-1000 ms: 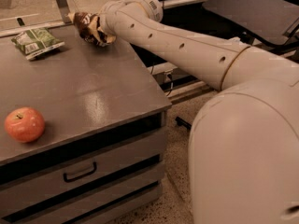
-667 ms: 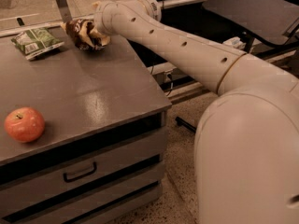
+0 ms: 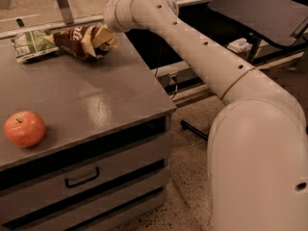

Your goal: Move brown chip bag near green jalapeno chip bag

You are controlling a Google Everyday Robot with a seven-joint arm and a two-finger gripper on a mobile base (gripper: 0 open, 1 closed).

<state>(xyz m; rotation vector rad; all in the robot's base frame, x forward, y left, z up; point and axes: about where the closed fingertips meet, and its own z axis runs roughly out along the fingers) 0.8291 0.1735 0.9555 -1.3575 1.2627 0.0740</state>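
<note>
Brown bag: crinkly dark-brown-and-cream chip bag (image 3: 82, 41) lies on the grey table (image 3: 96, 95), touching the small green-white jalapeno chip bag (image 3: 30, 42).
Claw: gripper (image 3: 109, 28) at the bag's right end; open, holding nothing.
Left: seemingly just backing away.

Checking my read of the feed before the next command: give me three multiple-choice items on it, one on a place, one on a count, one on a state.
1. Where is the brown chip bag?
A) at the table's back, right beside the green chip bag
B) alone at the front edge
C) on the floor

2. How many apples lie on the table?
A) none
B) one
C) three

3. The drawer under the tabletop is:
A) pulled out
B) missing
C) shut

Answers: 1 A, the two bags lie side by side at the back, with the tool at the brown bag's right end; 2 B, a single red apple sits front left; 3 C, its front is flush with the cabinet.
</note>
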